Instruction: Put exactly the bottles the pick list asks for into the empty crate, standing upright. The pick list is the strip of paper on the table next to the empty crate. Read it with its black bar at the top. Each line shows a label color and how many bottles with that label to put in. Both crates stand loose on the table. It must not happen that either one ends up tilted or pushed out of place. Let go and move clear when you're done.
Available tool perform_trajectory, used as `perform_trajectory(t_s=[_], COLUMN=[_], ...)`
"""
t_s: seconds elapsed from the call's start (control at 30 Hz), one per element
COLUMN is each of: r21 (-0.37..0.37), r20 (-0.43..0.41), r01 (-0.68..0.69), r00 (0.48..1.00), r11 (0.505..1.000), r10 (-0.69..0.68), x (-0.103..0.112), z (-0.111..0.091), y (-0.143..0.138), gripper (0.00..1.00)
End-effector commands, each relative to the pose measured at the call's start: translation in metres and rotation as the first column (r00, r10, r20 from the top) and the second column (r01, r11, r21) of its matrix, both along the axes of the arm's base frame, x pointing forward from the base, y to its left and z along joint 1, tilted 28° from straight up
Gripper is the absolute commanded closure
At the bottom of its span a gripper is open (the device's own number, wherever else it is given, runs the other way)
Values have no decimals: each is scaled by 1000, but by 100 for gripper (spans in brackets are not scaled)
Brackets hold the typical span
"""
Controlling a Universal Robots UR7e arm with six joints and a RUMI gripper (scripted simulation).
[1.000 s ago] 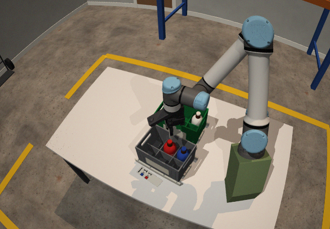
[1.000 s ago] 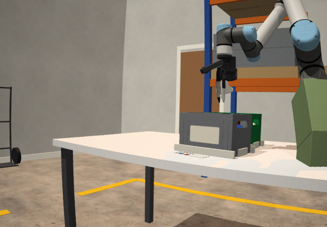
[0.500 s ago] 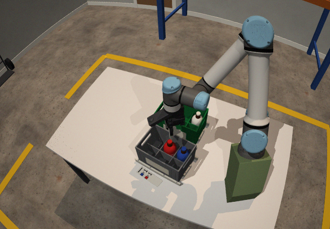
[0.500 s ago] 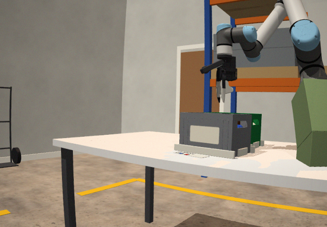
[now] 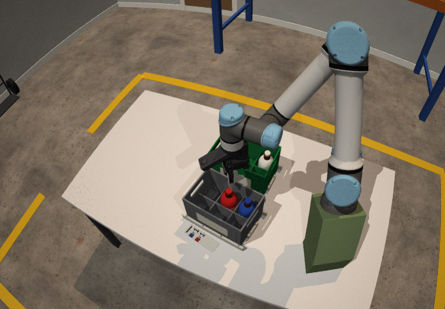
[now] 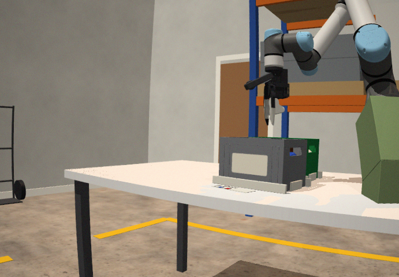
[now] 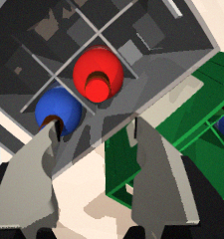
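Progress: grey crate [image 5: 208, 218] below the gripper [image 6: 269, 121] held a red bottle [image 5: 228, 198] and a blue bottle [image 5: 246, 207], upright; pick list [image 5: 201, 236] seemed to show one of each, so likely nearly done | Gripper: part open, empty, raised | Materials: smooth domed bottles, boxy divided crates; green crate [image 5: 266, 180] behind kept a white bottle [image 5: 265, 160].

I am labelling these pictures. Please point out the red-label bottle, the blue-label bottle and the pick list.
red-label bottle [image 5: 228, 199]: top view, on its red body.
blue-label bottle [image 5: 246, 207]: top view, on its blue body.
pick list [image 5: 208, 242]: top view, on the paper's blank part.
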State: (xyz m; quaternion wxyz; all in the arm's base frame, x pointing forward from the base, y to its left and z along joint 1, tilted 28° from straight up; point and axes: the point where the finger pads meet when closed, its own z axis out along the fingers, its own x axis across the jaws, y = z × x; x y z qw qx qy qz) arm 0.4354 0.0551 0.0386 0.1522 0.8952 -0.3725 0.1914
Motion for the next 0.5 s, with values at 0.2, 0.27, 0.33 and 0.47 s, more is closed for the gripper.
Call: perform_trajectory(t_s=[0.2,0.27,0.33,0.47], r21=[-1,-1,-1,0], r20=[1,1,1,5], r01=[-2,-2,-2,-2], r00=[1000,1000,1000,1000], r11=[1000,1000,1000,1000], r10=[2,2,2,2], x=[-8,-12,-17,-23], z=[-1,-2,-3,-3], y=[6,15,24,42], gripper=[62,62,62,62])
